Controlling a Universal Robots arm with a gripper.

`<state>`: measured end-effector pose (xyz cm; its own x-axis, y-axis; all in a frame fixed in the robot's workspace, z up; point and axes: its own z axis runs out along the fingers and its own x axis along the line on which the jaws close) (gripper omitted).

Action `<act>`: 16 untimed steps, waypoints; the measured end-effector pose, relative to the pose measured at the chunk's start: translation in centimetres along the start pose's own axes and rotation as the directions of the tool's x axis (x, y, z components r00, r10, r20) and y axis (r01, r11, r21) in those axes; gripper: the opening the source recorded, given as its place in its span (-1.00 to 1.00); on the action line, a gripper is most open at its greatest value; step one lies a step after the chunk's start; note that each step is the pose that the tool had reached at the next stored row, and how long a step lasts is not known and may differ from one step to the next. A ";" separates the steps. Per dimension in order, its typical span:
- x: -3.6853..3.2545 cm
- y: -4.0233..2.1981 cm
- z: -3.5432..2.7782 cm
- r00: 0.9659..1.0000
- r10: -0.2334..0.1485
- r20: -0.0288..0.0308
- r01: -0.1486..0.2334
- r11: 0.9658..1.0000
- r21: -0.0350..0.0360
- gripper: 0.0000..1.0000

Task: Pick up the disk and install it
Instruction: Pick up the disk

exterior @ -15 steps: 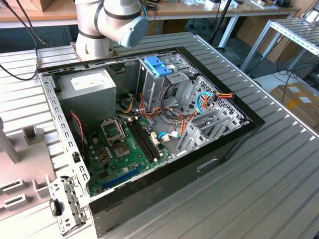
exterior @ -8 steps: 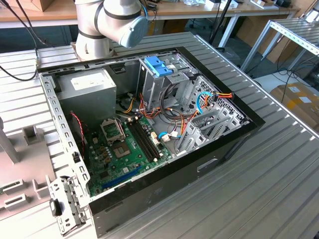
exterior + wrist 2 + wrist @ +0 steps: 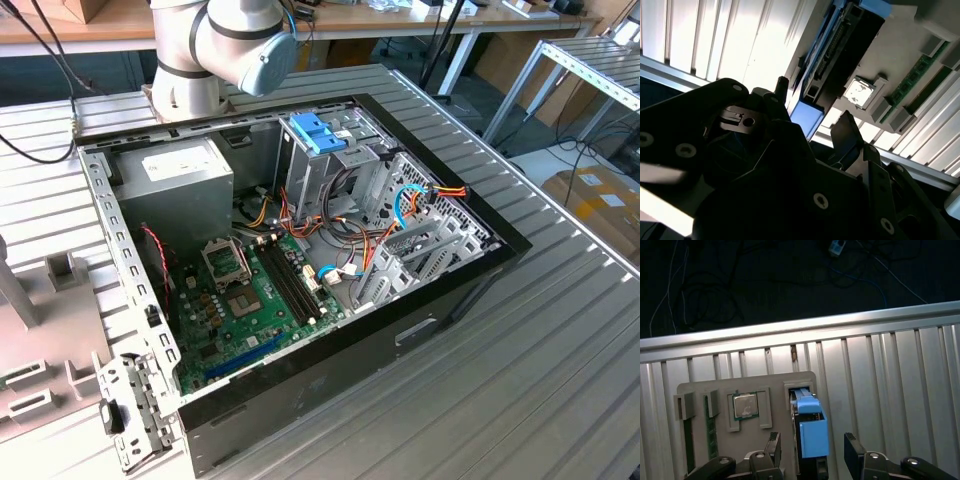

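The gripper [image 3: 814, 456] is open. Its two black fingers [image 3: 855, 451] stand apart, one on each side of the disk [image 3: 811, 432], with a gap at either face, so nothing is clamped. The disk stands on edge in a slot [image 3: 796, 389] of a grey holder [image 3: 775, 382] that lies on the ribbed table [image 3: 890, 390]. A CPU [image 3: 745, 406] sits in a recess just beside the slot, with memory sticks [image 3: 710, 432] beyond it. In the exterior view the open case [image 3: 340, 365] lies beside the arm [image 3: 215, 45].

The gap looks narrower on the CPU side. If the jaws close like this, the nearer finger would probably touch first, push the disk against the slot wall and tilt it. A tilted disk could bind in the slot on the way up and drag the holder with it. That same finger has little room and might land on the holder's ridge instead. The squeeze would fall on smooth plastic, which may flex or slip.

The disk is a dark grey slab in a light blue frame [image 3: 805, 117], with its blue end towards the gripper. In the second wrist view, what looks like a connector row runs along the dark end.
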<state>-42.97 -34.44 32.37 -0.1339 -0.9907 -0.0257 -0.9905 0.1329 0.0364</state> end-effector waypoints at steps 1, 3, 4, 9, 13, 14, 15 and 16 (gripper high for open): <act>0.00 0.00 0.07 1.000 0.000 0.000 0.000 1.000 0.000 0.24; 0.01 -0.01 0.19 1.000 0.000 0.000 0.000 1.000 0.000 0.24; 0.01 -0.01 0.25 1.000 0.000 0.000 0.000 1.000 0.000 0.24; 0.01 -0.02 0.47 1.000 0.000 0.000 0.000 1.000 0.000 0.24; 0.02 -0.02 0.63 1.000 0.000 0.000 0.000 1.000 0.000 0.24; 0.02 -0.02 0.67 1.000 0.000 0.000 0.000 1.000 0.000 0.24; 0.02 -0.03 0.72 1.000 0.000 0.000 0.000 1.000 0.000 0.24; 0.02 -0.03 0.75 1.000 0.000 0.000 0.000 1.000 0.000 0.24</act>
<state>-42.97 -34.44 31.61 -0.1338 -0.9907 -0.0257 -0.9905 0.1329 0.0364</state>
